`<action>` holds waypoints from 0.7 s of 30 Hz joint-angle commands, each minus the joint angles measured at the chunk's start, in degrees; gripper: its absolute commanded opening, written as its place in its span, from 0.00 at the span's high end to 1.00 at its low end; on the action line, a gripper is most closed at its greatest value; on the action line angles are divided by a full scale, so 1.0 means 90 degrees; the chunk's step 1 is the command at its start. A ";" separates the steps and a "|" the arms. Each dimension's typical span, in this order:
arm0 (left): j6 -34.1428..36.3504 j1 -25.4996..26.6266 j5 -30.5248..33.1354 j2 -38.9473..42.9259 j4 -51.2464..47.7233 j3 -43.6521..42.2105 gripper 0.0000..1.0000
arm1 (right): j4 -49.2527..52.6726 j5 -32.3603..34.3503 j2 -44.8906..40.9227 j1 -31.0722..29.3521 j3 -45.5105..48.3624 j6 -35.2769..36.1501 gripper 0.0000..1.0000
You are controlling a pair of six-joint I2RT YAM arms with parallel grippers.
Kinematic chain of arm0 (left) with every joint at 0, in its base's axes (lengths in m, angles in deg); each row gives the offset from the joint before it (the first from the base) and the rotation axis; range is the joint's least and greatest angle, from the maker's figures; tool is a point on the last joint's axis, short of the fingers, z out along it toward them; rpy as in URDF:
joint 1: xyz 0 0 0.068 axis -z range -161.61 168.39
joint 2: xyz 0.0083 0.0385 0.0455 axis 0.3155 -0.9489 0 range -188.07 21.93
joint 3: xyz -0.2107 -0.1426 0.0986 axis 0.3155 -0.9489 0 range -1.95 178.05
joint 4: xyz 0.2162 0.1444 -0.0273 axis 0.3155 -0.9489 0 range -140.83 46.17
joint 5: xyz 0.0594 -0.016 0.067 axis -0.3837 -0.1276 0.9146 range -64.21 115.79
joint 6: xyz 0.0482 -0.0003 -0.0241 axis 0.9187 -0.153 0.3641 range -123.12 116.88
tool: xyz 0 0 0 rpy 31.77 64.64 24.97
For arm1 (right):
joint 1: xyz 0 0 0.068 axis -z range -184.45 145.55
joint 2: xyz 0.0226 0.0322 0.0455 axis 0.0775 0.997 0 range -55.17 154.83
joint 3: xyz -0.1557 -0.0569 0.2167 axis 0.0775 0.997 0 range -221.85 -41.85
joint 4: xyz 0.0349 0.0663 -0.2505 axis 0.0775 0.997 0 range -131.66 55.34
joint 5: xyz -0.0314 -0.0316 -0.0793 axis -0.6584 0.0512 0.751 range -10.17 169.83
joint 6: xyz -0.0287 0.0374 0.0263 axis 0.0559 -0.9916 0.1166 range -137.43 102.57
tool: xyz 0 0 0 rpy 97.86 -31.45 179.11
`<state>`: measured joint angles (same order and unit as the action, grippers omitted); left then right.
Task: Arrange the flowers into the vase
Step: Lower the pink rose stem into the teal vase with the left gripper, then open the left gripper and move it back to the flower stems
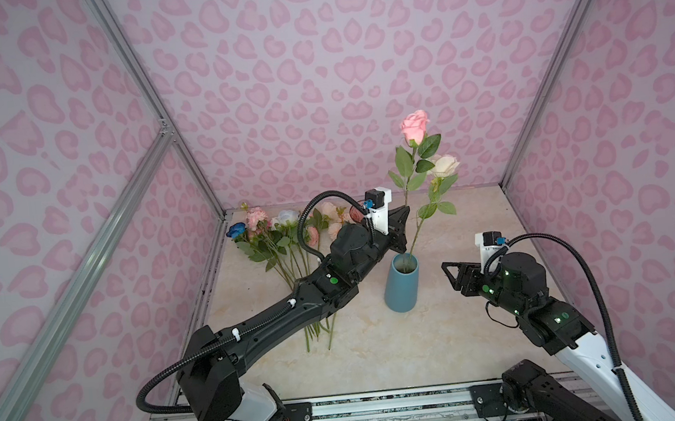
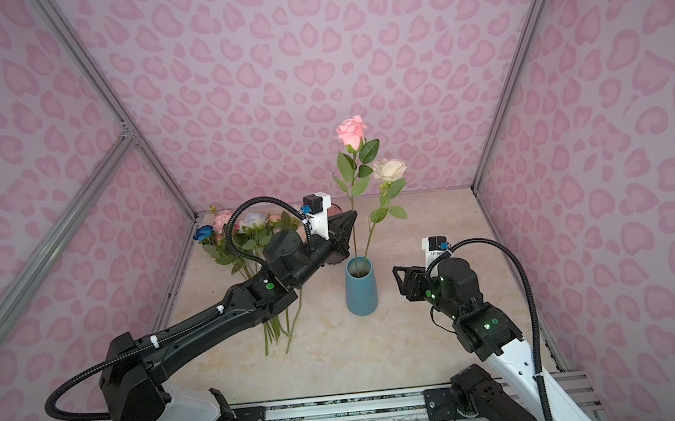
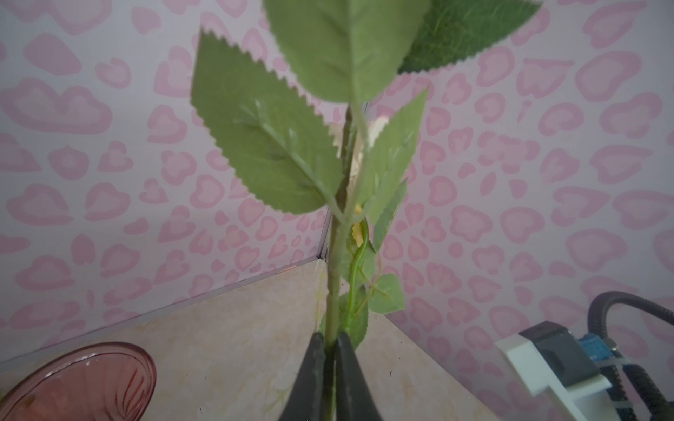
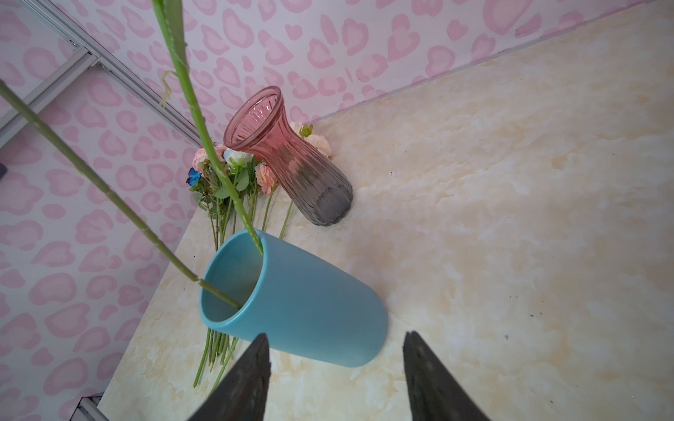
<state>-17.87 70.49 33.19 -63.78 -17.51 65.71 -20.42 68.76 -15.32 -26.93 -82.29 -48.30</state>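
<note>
A blue vase (image 1: pixel 401 287) (image 2: pixel 360 288) (image 4: pixel 310 302) stands mid-table with two flowers in it: a tall pink rose (image 1: pixel 415 126) (image 2: pixel 351 131) and a cream rose (image 1: pixel 445 165) (image 2: pixel 390 169). My left gripper (image 1: pixel 404 212) (image 2: pixel 354 217) (image 3: pixel 330 337) is above and behind the vase mouth, shut on the pink rose's stem (image 3: pixel 332 284). To the right of the vase my right gripper (image 1: pixel 446 268) (image 2: pixel 395 272) (image 4: pixel 335 335) stands open and empty, pointing at the vase body. The other flowers (image 1: pixel 283 233) (image 2: pixel 246 232) (image 4: pixel 226 171) lie in a pile at the back left, partly under my left arm.
A pink-to-grey ribbed glass vase (image 4: pixel 288 160) (image 3: pixel 80 382) stands at the back beside the pile, mostly hidden behind my left wrist in both top views. Pink patterned walls close in the marble table (image 1: pixel 484 332) on three sides.
</note>
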 commanded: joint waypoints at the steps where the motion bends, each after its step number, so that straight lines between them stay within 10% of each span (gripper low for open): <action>1: -0.0207 0.0050 0.0182 -0.0053 0.0261 -0.0229 0.87 | -0.0074 -0.0098 -0.0010 -0.0005 0.0070 -0.0061 0.41; 14: -0.0133 0.0130 0.0460 0.0640 -0.0205 -0.0821 0.83 | -0.0037 -0.0157 -0.0068 -0.0005 0.0063 -0.0154 0.41; 21: -0.0175 -0.0120 0.2359 0.1892 -0.1660 -0.1335 0.65 | 0.0273 -0.0208 -0.0087 -0.0003 -0.0042 -0.0036 0.41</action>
<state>-18.61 70.77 45.04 -49.24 -25.97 54.52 -19.33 67.58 -16.08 -26.88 -82.23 -49.33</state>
